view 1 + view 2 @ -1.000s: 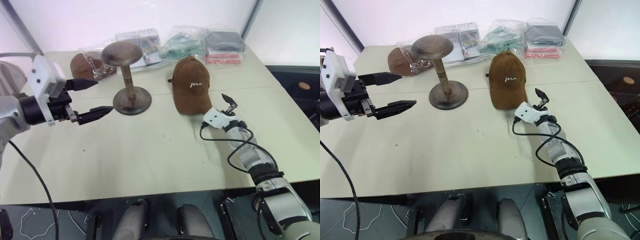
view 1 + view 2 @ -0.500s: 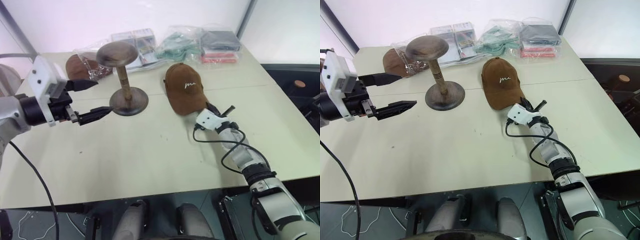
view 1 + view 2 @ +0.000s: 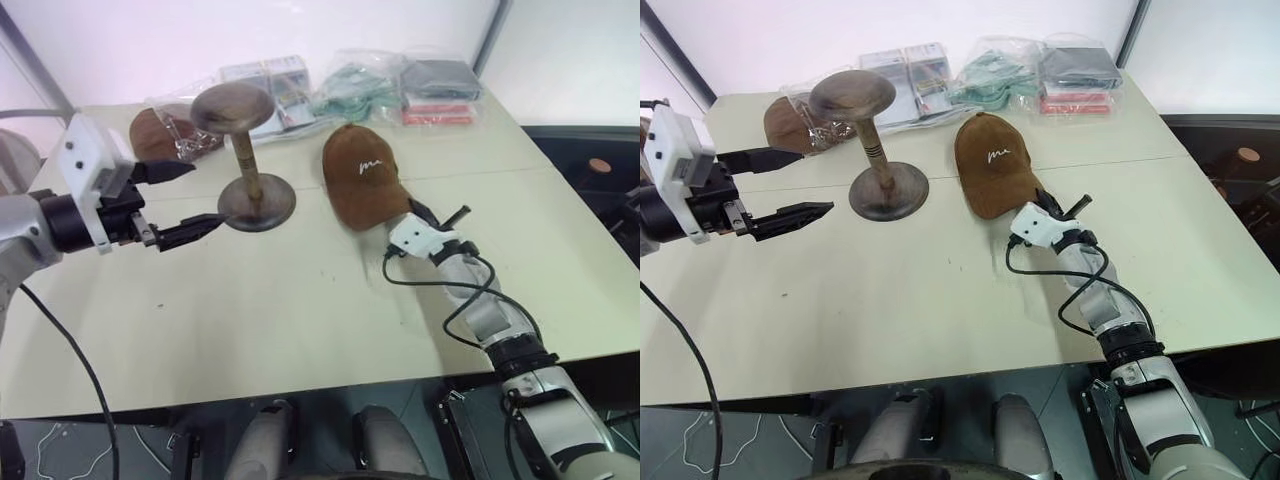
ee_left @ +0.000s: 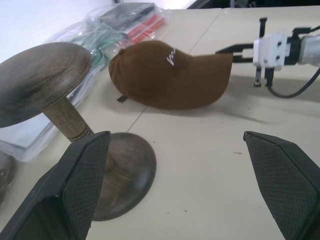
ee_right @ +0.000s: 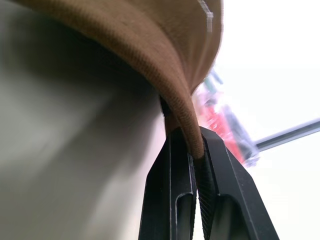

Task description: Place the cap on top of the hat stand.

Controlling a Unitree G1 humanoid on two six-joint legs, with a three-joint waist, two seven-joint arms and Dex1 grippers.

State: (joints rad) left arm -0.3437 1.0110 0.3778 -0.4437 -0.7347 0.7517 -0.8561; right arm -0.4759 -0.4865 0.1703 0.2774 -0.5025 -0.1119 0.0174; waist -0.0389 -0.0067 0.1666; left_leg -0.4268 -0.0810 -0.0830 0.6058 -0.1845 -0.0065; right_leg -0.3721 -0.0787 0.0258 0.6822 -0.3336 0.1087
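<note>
Left gripper (image 3: 182,196), fingers spread and empty, hangs beside the dark mushroom-topped wooden hat stand (image 3: 245,157), apparently ready to steady it, while the right gripper (image 5: 192,165) pinches the brim of the brown suede cap (image 3: 362,184), crown resting on the table; the inner fingertip contact is hidden.
</note>
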